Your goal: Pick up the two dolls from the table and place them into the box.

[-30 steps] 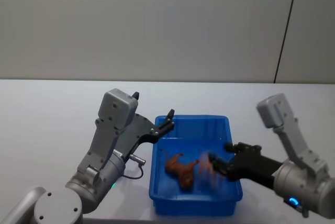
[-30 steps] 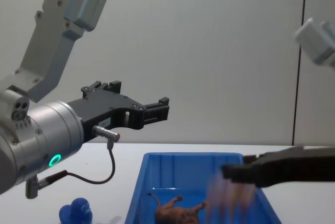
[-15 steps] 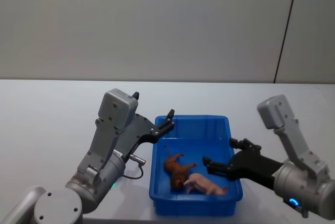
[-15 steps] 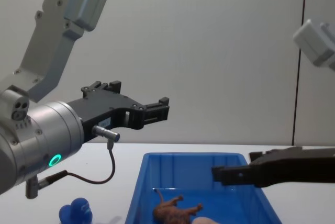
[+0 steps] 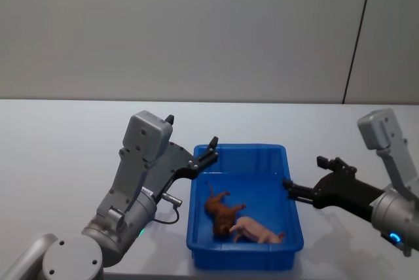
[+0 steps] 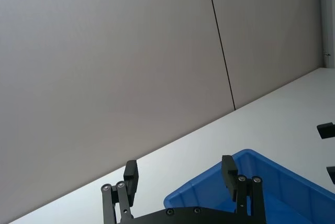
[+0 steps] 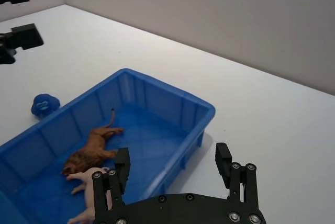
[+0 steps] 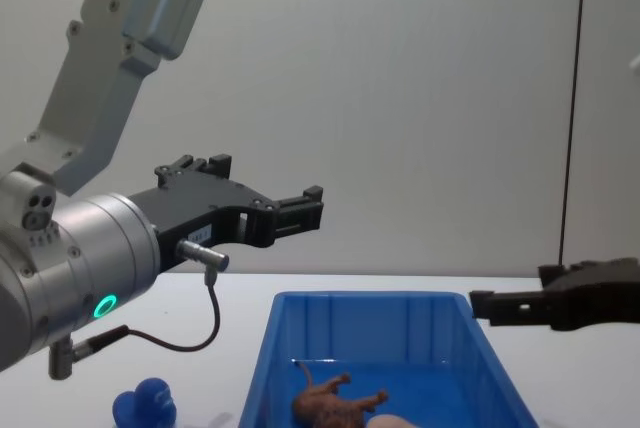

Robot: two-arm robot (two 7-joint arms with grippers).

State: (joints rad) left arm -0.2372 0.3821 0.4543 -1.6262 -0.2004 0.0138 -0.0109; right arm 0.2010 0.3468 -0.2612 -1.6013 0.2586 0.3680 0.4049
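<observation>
The blue box sits on the table between my arms. Inside it a brown long-legged doll lies on its side, and a pink pig doll lies against it near the front wall. The right wrist view shows both, the brown doll and the pig. My right gripper hovers open and empty just outside the box's right wall. The left gripper hangs open and empty over the box's back left corner.
A small deep-blue figure stands on the table left of the box, also in the right wrist view as the blue figure. White tabletop stretches right of the box and behind it, up to a plain grey wall.
The pink pig dropped from my right gripper and settled in the box beside the brown doll. The right gripper then drew back to the right, out of the box. The left arm stayed still.
</observation>
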